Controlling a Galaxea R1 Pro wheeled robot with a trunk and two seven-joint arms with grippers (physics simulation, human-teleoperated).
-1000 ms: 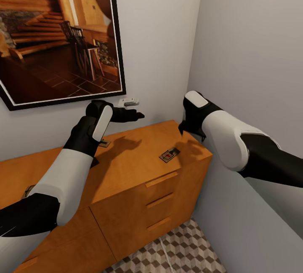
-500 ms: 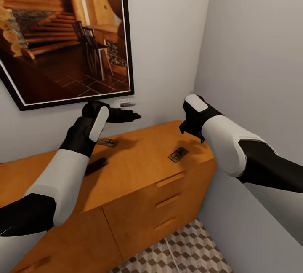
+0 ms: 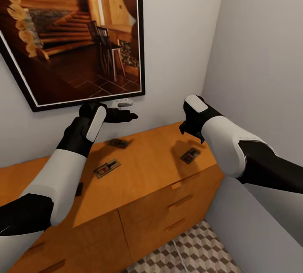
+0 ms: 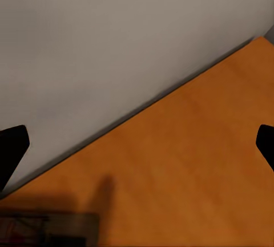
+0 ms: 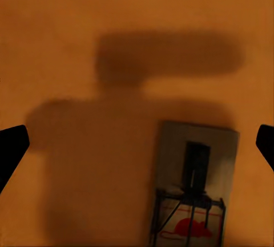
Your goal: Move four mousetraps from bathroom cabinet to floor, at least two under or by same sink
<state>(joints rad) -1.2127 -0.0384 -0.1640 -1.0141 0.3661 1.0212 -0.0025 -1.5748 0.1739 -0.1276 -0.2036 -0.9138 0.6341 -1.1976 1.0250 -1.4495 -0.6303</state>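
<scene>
The orange-brown cabinet (image 3: 143, 180) stands against the wall, with mousetraps lying flat on its top. One mousetrap (image 3: 190, 155) lies near the right end, just below my right gripper (image 3: 192, 135), which points down and is open. In the right wrist view this mousetrap (image 5: 194, 192) lies between the spread fingertips (image 5: 11, 150). Another mousetrap (image 3: 118, 143) lies near the wall under my left gripper (image 3: 128, 116), which hovers open; its corner shows as a mousetrap (image 4: 45, 230) in the left wrist view. A third mousetrap (image 3: 106, 168) lies mid-top. A dark slip (image 3: 79, 189) peeks from behind my left forearm.
A large framed picture (image 3: 80, 33) hangs on the wall above the cabinet, with a small white wall fitting (image 3: 122, 103) under its corner. A grey side wall (image 3: 261, 75) closes in at the right. Cube-patterned floor tiles (image 3: 185, 252) show below the drawer fronts.
The whole view has slid to the right as the camera moved. A mousetrap at mid-top has come out from behind my left arm. Both arms keep about the same place in view.
</scene>
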